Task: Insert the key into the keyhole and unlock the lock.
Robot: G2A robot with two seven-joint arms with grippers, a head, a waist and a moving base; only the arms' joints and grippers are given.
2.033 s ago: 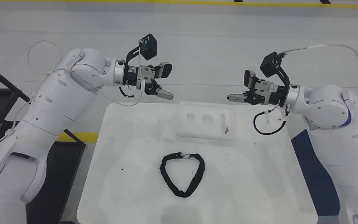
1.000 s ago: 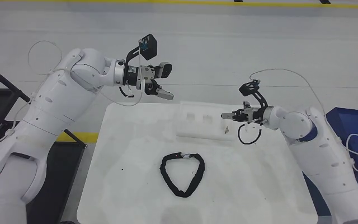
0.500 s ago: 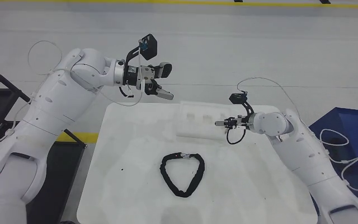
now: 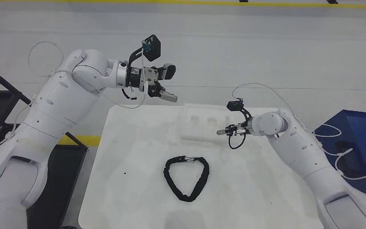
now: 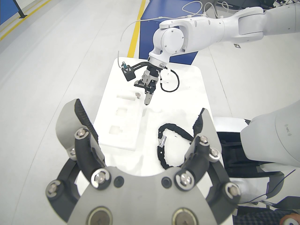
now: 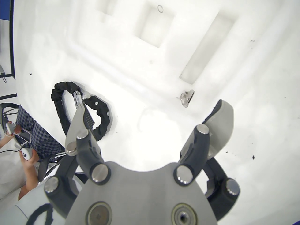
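Two pincers: both stand open and hold nothing. The right pincer hangs low over the white foam tray, while the left pincer hangs above the bench's far left corner.
Key: a small flat silver metal key lies loose on the tray's raised surface, just beside one end of the long narrow recess and outside it.
Key from right pincer: it lies just ahead of the fingertips and inside their spread. It is off centre, much nearer the finger on the side away from the lock.
Key's long axis: it looks slanted to the line along which the fingers would close, neither along it nor square to it. Which end is the blade is too small to tell.
Lock: a black fabric-sleeved chain loop with a silver metal lock barrel rests on the white bench. It lies toward the robot from the tray and well apart from the key.
Nearer arm: the right, by far; the left is well apart from both the key and the lock.
Step in hand: judged to be the approach to pick up the key, since nothing is gripped yet.
Next move calls for: probably a small sideways shift to centre the key, a wrist turn to square the fingers across it, then a descent.
Risk: a thin key lying flat on foam may slide or tip instead of being pinched.
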